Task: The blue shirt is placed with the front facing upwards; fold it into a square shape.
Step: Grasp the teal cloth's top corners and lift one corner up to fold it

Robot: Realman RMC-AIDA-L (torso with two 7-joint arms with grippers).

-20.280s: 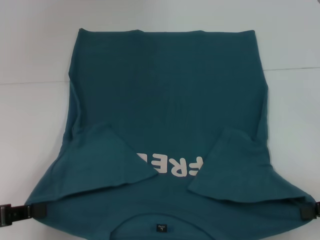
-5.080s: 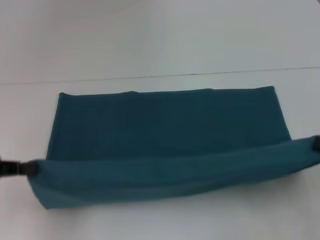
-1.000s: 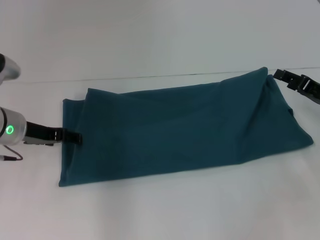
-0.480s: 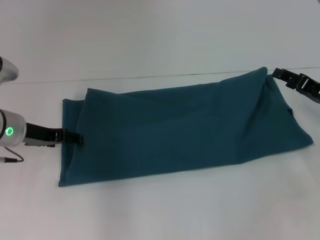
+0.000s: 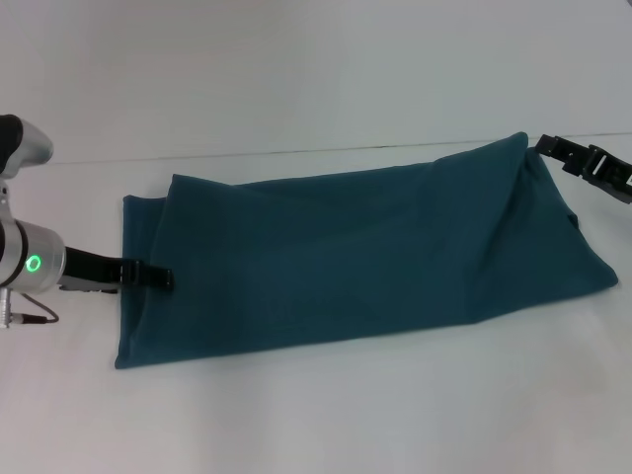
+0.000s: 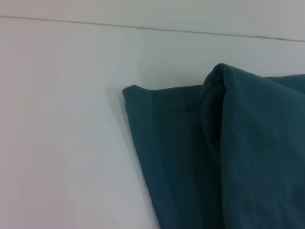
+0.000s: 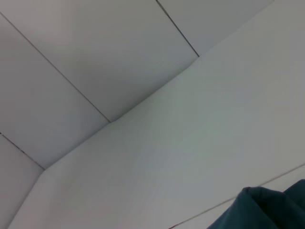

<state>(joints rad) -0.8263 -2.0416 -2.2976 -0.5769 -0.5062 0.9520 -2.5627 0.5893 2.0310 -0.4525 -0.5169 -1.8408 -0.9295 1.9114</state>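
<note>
Left claw (image 5: 156, 276) sat low at left end of blue shirt (image 5: 355, 255), tips on cloth edge; whether it pinched cloth or not, cannot tell. Right claw (image 5: 546, 146) sat at shirt's far right corner, tip touching raised cloth there; grip also impossible to tell. Blue shirt lay on white desk (image 5: 326, 415) as long folded band, plain teal side up, left end flat with layered edge, right end bunched and lifted toward right claw. Left wrist view showed shirt's folded corner (image 6: 190, 143) flat on desk.
</note>
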